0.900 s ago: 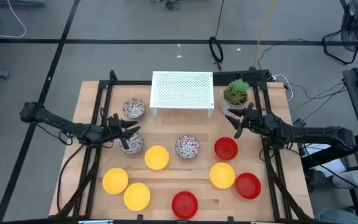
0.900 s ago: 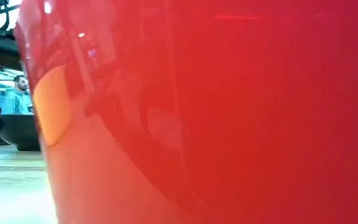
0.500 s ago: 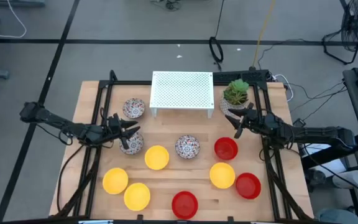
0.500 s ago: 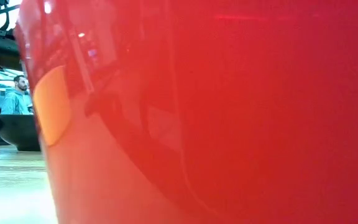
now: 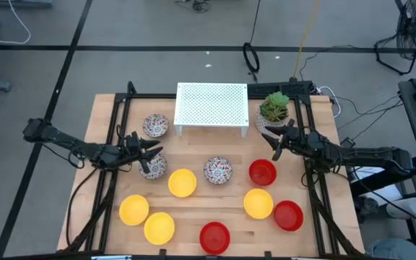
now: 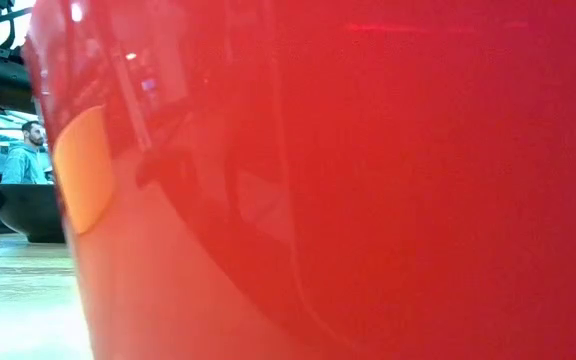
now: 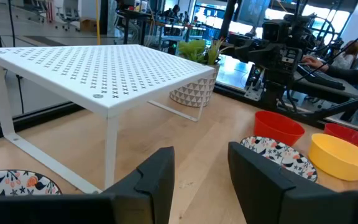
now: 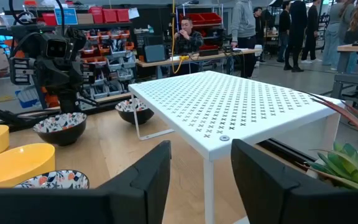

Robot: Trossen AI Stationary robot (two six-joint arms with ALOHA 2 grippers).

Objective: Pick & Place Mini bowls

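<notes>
Several mini bowls stand on the wooden table. Three are patterned (image 5: 155, 126) (image 5: 154, 167) (image 5: 217, 170), three are red (image 5: 262, 172) (image 5: 288, 215) (image 5: 214, 237), and several are yellow, such as one (image 5: 182, 183) near the middle. My left gripper (image 5: 148, 149) hovers open and holds nothing, between the two left patterned bowls. My right gripper (image 5: 273, 139) is open and holds nothing, just behind the red bowl beside the plant. A red bowl (image 6: 368, 200) fills the low view. In the wrist views, both the left gripper (image 7: 201, 177) and the right gripper (image 8: 201, 171) show a bare gap.
A white perforated rack (image 5: 211, 105) stands at the back middle, with a potted green plant (image 5: 274, 108) to its right. Black frame rails (image 5: 110, 180) run along both table sides. A person (image 6: 28, 150) sits far off in the room.
</notes>
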